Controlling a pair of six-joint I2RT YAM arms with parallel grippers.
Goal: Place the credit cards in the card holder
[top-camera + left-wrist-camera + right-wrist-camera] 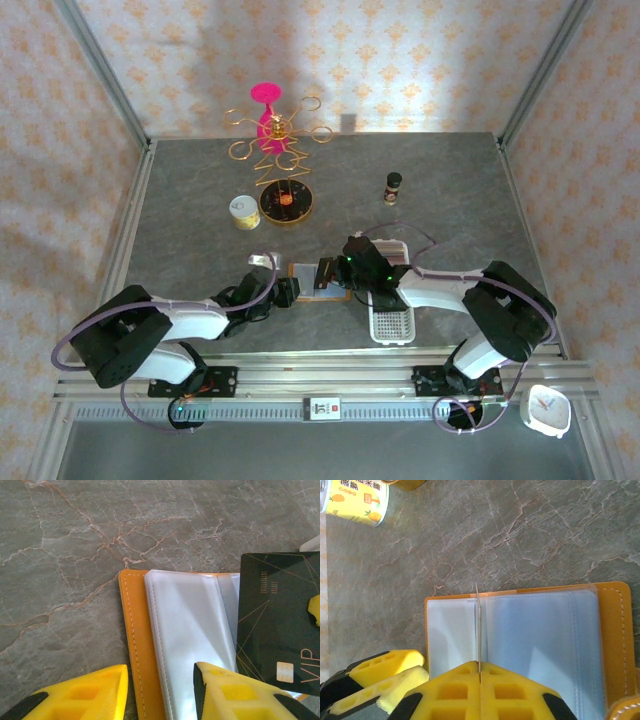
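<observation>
1. Pinching black VIP card [277,625] edge-up in right tool [480,672], clamped, just above open orange card holder [610,630] on tabletop [520,530], presumably lining up with a clear sleeve [540,645];
2. Straddling holder's edge with left tool [159,675], jaws wide, likely steadying it.

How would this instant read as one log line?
step: card insertion | right gripper: shut on black card, over open card holder | left gripper: open, over its orange edge
</observation>
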